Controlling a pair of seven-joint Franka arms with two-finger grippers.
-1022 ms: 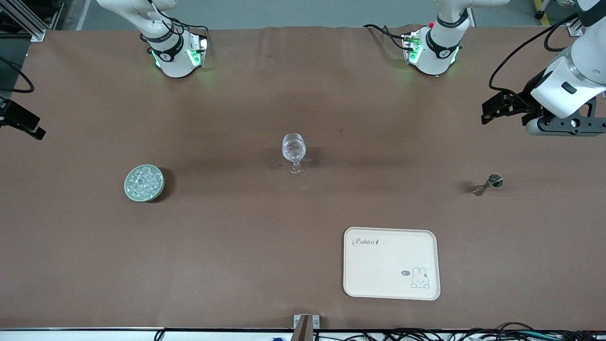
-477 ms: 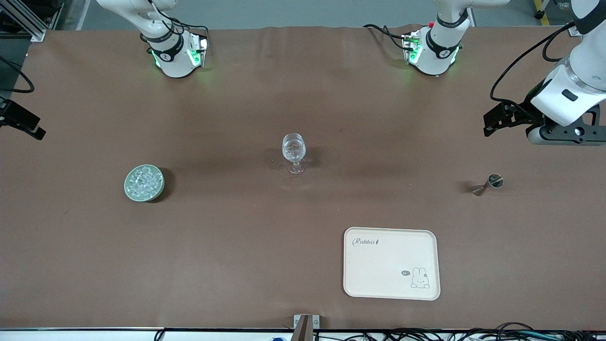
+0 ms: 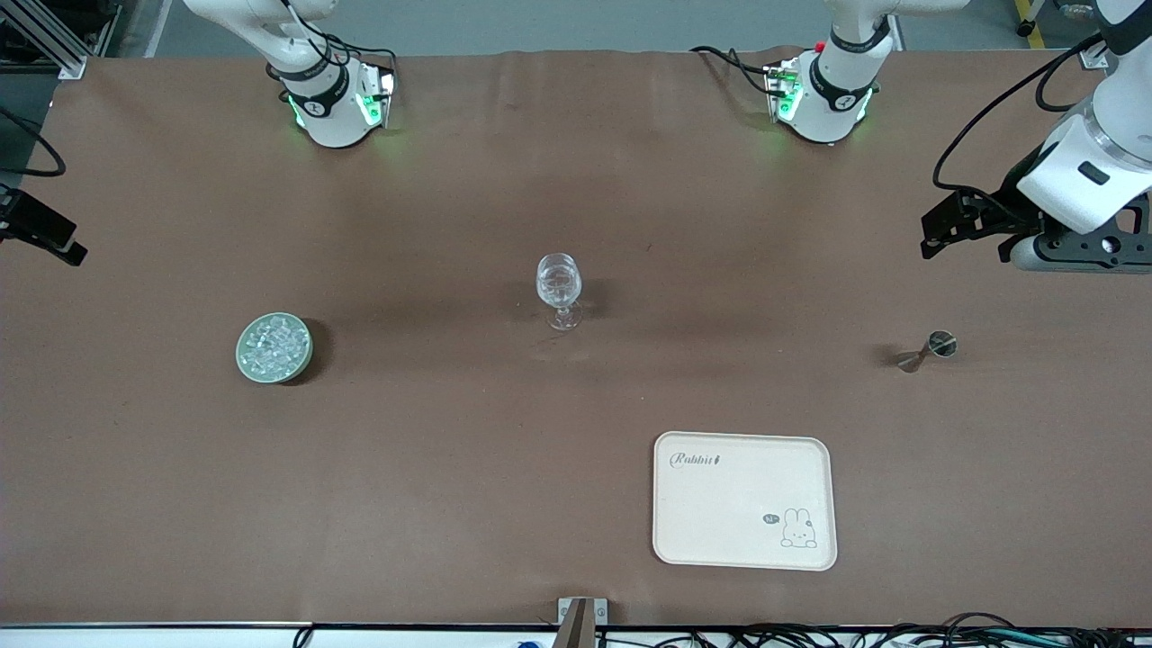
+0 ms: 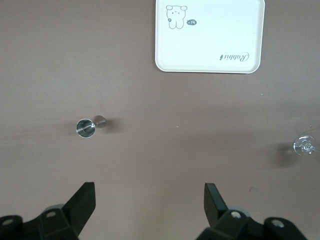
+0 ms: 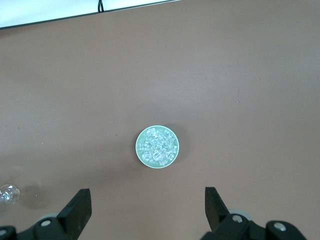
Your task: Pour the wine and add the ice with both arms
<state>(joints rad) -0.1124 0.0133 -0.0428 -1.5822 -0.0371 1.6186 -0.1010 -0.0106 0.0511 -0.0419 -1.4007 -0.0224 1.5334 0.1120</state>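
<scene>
A clear stemmed wine glass [image 3: 559, 288] stands at the table's middle. Ice [image 3: 273, 346] fills a pale green bowl [image 3: 243, 360] toward the right arm's end, and the ice [image 5: 157, 146] also shows in the right wrist view. My right gripper [image 5: 146, 192] hangs open and empty high over the table beside that bowl. A small metal measuring cup [image 3: 932, 347] stands toward the left arm's end. My left gripper [image 4: 149, 186] is open and empty, high over the table near that cup [image 4: 86, 127]. The left arm [image 3: 1080, 171] reaches in from that end. No wine is in view.
A cream tray [image 3: 743, 500] with a rabbit print lies nearer the front camera, between the glass and the metal cup. The bases [image 3: 333, 99] of two other arms stand along the table's back edge. Cables run along the front edge.
The left arm's hand has shifted a little, lower in the front view and toward the metal cup. The right arm, glass, bowl, cup and tray have not moved.
</scene>
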